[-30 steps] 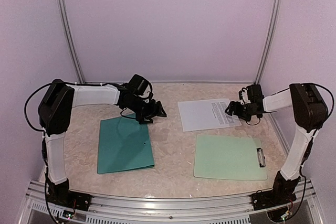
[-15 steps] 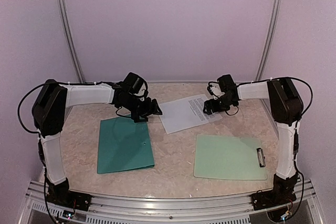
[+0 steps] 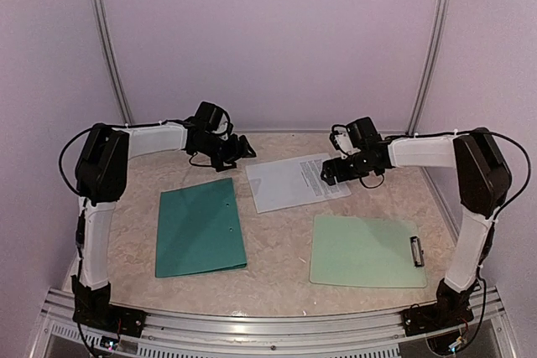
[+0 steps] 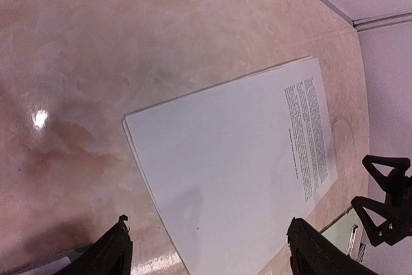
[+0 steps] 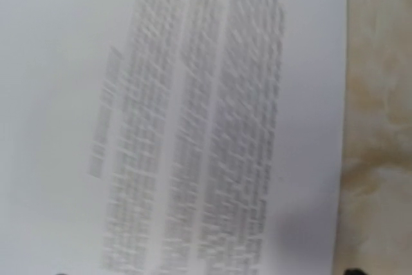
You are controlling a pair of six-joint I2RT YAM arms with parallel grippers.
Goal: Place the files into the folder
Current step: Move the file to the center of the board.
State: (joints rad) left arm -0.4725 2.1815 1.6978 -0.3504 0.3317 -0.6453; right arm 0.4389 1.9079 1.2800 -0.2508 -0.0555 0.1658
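overhead: folder (image 3: pixel 200 228) is seen flat at the front left, files (image 3: pixel 289 182) mid-table just past its far right corner and not touching it, mint clipboard (image 3: pixel 362 251) at the front right
left gripper (image 3: pixel 241 148): splayed wide, nothing in it, held left of the files
right gripper (image 3: pixel 329 172): spread apart at the printed end of the files, nothing pinched, contact with the paper can't really be told
left wrist: layered sheet edges are made out, missed from above
right wrist: blurred print columns and a strip of table
surface: glossy beige marble-look table (image 3: pixel 277 278)
room: pale lilac walls (image 3: pixel 268 39), metal rails (image 3: pixel 106 39) up the back
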